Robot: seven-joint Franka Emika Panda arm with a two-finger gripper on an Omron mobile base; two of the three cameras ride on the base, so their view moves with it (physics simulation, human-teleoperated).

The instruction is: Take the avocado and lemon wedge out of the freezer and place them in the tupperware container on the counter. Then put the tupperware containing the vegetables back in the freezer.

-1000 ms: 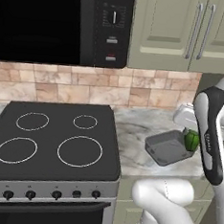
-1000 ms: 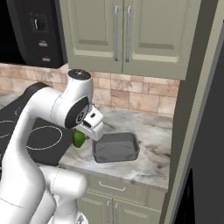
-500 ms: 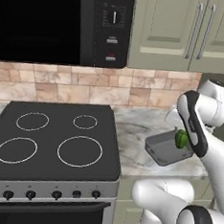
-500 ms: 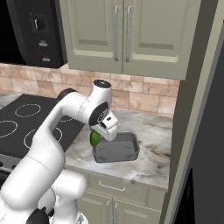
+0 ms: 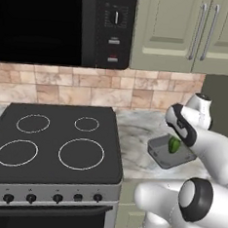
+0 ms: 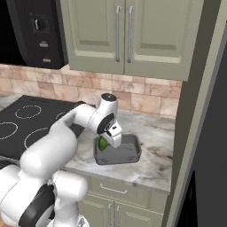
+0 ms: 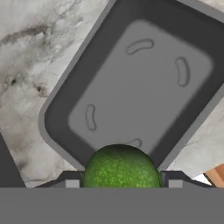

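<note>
White arm's two-finger tool (image 7: 120, 186) clamped on the small round speckled bright-green avocado (image 7: 120, 168), one dark finger tip (image 7: 70, 180) on each side of the fruit, seen in hand view. Avocado held above the shallow dark-grey rectangular tupperware container (image 7: 144, 94) with sloping sides and rounded rim, over the container's near edge, not resting on its floor as far as hand view shows. Container floor bare grey with small curved embossed marks.

Left base view: avocado (image 5: 173, 144) sits at the end of the arm over the container (image 5: 162, 154), tool (image 5: 176, 141) mostly hidden by the white wrist. Container stands on the marbled grey-beige stone table (image 5: 135, 147), just right of the black stovetop (image 5: 52, 142) with four white ring burners. Black microwave (image 5: 60, 23) above the stove, olive-green upper cabinets (image 5: 191, 32) with silver bar handles to its right, tan stone tile backsplash (image 5: 89, 87) behind.

Right base view: avocado (image 6: 102, 143) over the left end of the container (image 6: 126, 153), tool (image 6: 106, 141) pointing down at it, table (image 6: 162, 146) bare around. Olive-green lower cabinets (image 6: 119, 199) under the table. Tall grey panel (image 6: 199, 111) at right edge, can't tell if that is the freezer
</note>
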